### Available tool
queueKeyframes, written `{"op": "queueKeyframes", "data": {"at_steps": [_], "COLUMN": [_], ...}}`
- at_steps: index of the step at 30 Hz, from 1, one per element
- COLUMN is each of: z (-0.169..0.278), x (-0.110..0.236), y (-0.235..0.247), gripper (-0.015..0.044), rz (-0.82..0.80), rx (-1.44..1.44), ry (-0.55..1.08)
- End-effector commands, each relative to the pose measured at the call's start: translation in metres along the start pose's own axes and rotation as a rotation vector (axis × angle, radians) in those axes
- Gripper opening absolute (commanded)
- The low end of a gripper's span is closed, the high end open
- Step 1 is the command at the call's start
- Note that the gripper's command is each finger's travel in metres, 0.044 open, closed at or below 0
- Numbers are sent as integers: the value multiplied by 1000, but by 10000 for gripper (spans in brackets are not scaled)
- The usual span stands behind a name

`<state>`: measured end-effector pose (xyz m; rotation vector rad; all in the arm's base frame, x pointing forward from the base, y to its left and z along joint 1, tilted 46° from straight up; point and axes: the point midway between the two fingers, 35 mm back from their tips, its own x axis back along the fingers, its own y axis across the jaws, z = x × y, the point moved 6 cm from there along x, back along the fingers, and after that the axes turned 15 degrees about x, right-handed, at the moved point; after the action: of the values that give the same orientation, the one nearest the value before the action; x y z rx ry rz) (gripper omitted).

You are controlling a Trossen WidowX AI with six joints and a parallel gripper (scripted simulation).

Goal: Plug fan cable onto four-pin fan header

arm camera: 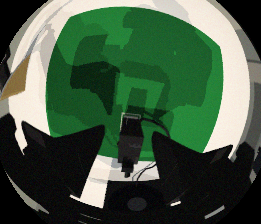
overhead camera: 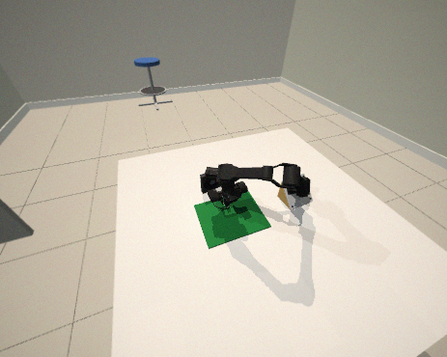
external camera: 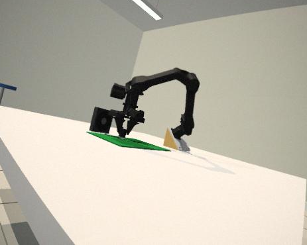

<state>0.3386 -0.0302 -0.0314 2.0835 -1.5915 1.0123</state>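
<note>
- Arm (external camera: 175,77) arches over from its base (external camera: 182,145) and points down at the far edge of the green board (overhead camera: 236,223), which lies flat on the white table (overhead camera: 322,284).
- Gripper (external camera: 124,132) is low over the board; its fingers (external camera: 118,126) are spread in a V, tips near the board surface. Jaws parted, clamped on nothing.
- Wrist view: dark plug (arm camera: 131,140) stands upright on the board between the two finger silhouettes, a gap showing on each side of it. Thin cable (arm camera: 146,171) trails from its lower end.
- Whether the plug is fully seated on the header: cannot tell, too small.
- Black fan (external camera: 101,120) stands on edge at the board's far end, just beside the gripper.
- Tan wedge (external camera: 170,140) sits at the arm's base.
- Blue stool (overhead camera: 149,78) by the far wall, well apart from the table.
</note>
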Motion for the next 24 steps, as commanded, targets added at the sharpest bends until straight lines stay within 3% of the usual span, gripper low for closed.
{"op": "queueKeyframes", "data": {"at_steps": [1,3,9,16,24], "z": [2,1,-9,-112,-114], "x": [26,51,54,53,53], "y": [-1,0,-5,-33,-34], "gripper": [260,260,260,260,260], "rz": [2,1,1,1,1], "rx": [3,2,1,1,1], "ry": [5,4,5,-2,-3]}}
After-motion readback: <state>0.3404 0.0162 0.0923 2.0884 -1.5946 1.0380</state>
